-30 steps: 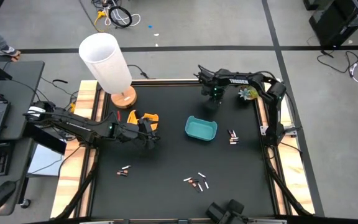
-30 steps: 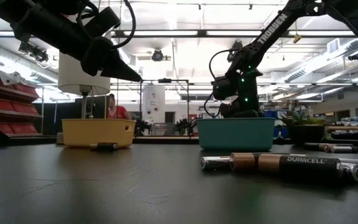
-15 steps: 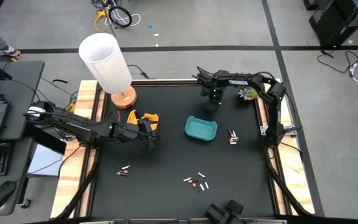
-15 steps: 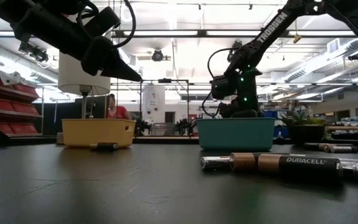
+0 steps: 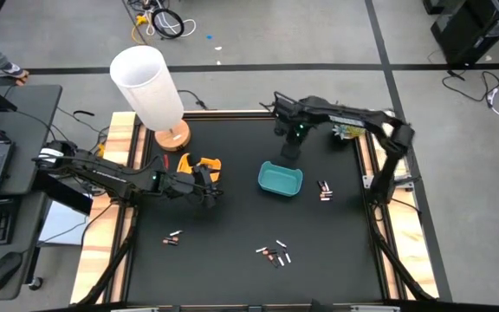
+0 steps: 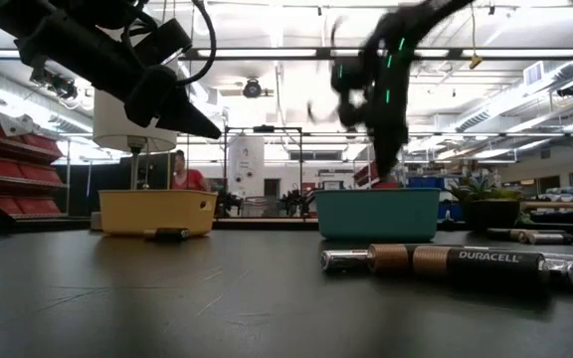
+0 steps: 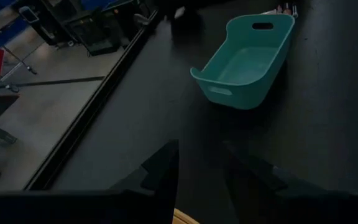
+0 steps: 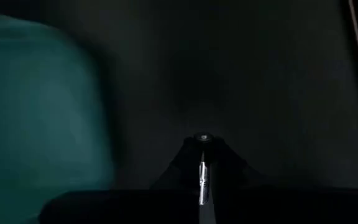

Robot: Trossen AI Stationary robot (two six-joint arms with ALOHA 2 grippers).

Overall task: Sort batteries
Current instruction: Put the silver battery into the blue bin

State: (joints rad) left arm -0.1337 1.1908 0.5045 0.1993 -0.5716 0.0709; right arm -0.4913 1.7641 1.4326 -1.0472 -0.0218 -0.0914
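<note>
The right gripper (image 5: 289,149) hangs above the far part of the black bench (image 5: 232,221), just beyond the teal tray (image 5: 281,178). In the right wrist view its jaws are pressed narrow on a slim silver battery (image 8: 202,177) that stands lengthwise between them, with the teal tray (image 8: 39,106) off to one side below. In the low view this gripper (image 6: 386,149) is blurred above the teal tray (image 6: 378,213).

The left gripper (image 5: 210,192) hovers over the bench's left half, just in front of the yellow tray (image 5: 199,165). In the left wrist view its jaws stand a little apart with nothing between them, and the teal tray (image 7: 247,59) lies ahead, seemingly empty.

The rest of the batteries lie loose on the bench in three groups:
- a small cluster (image 5: 323,190) just right of the teal tray,
- a scatter (image 5: 273,254) near the front middle,
- a pair (image 5: 173,237) at the front left.

In the low view several batteries (image 6: 446,262) lie in the foreground (one reads DURACELL), and one dark battery (image 6: 170,234) rests in front of the yellow tray (image 6: 157,212).

A white-shaded lamp (image 5: 152,91) stands at the bench's far-left corner. A person (image 6: 181,170) shows in the room behind.
</note>
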